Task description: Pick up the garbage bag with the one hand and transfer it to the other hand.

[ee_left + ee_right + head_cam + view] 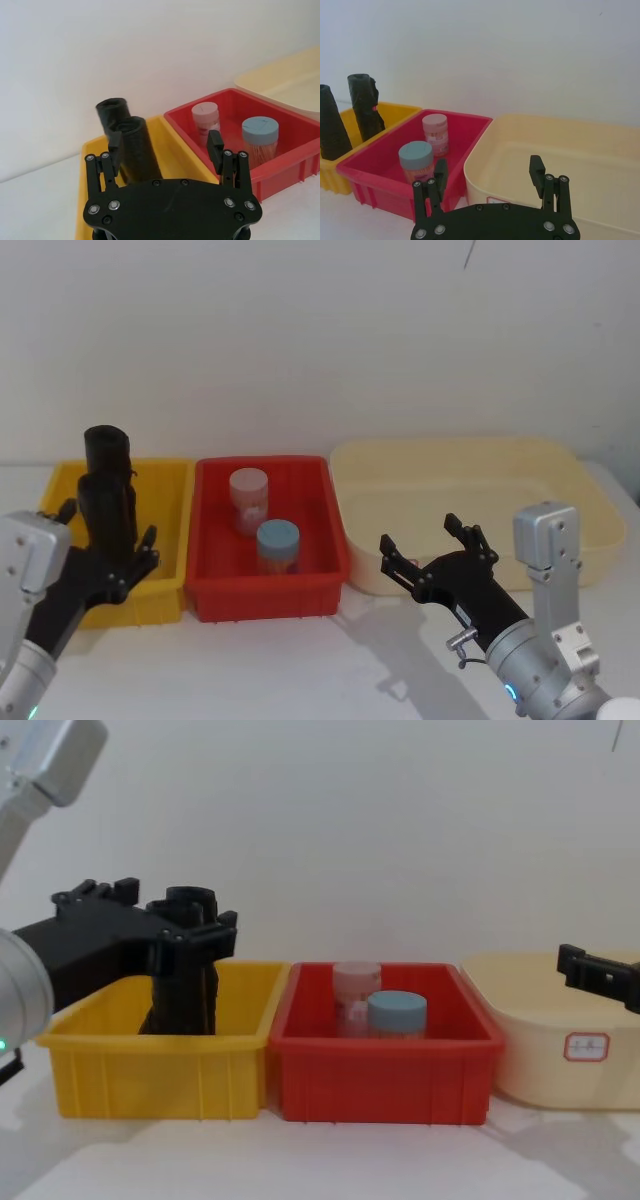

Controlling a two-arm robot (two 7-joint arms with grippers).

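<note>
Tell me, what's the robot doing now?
Left gripper open at garbage bag in yellow bin. Right gripper open, before cream tub. Second black roll close behind bag.

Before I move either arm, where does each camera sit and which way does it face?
Head: high up, looking forward and down on yellow bin, red bin, cream tub; left gripper and right gripper below, both open.
Chest: low, looking level at the bins' sides; a gripper enters at each edge.
Left wrist: behind the left gripper, facing the garbage bag.
Right wrist: behind the right gripper, facing the tub.
Shared: every view shows the blue-lidded jar.
</note>
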